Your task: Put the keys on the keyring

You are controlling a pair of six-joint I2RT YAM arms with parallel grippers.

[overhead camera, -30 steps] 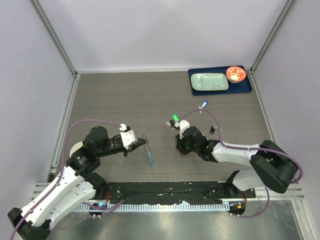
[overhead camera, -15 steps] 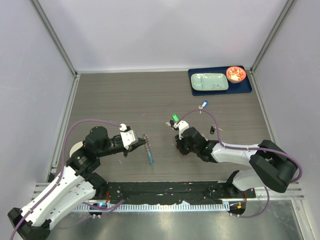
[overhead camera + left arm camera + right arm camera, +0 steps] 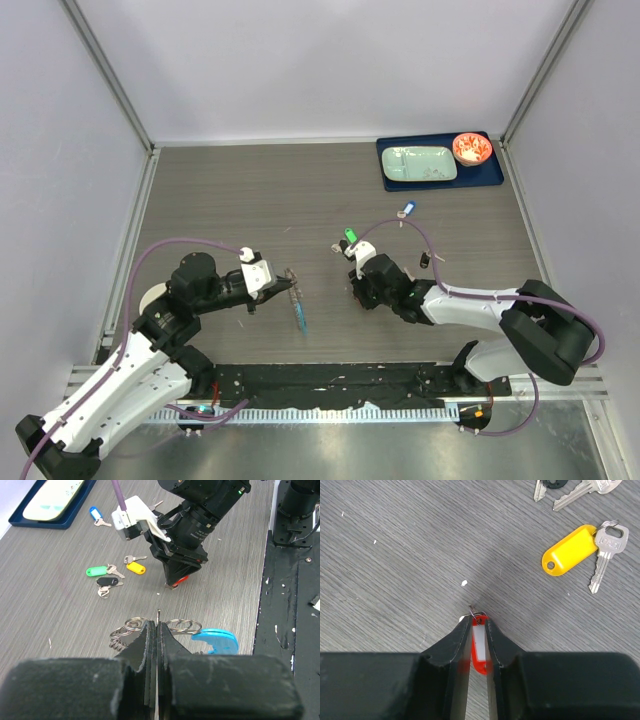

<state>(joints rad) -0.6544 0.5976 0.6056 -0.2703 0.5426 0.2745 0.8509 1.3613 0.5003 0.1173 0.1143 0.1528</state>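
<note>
Wood-grain table [image 3: 230,200] first, with a blue tray [image 3: 492,176] parked in the far right corner. Found the left gripper [image 3: 157,626] squeezed tight on the keyring [image 3: 183,625], blue crescent [image 3: 216,639] sitting right beside the fingers. Caught the right gripper [image 3: 479,624] down at the tabletop, jaws part open around the red-tagged key [image 3: 479,650]. Spotted the yellow key [image 3: 568,550], green key [image 3: 97,571], black key [image 3: 108,581] and blue key [image 3: 95,514] lying loose on the wood.

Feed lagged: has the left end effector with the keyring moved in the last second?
No. The left end effector and keyring sit where they were, judged against the blue tray.
</note>
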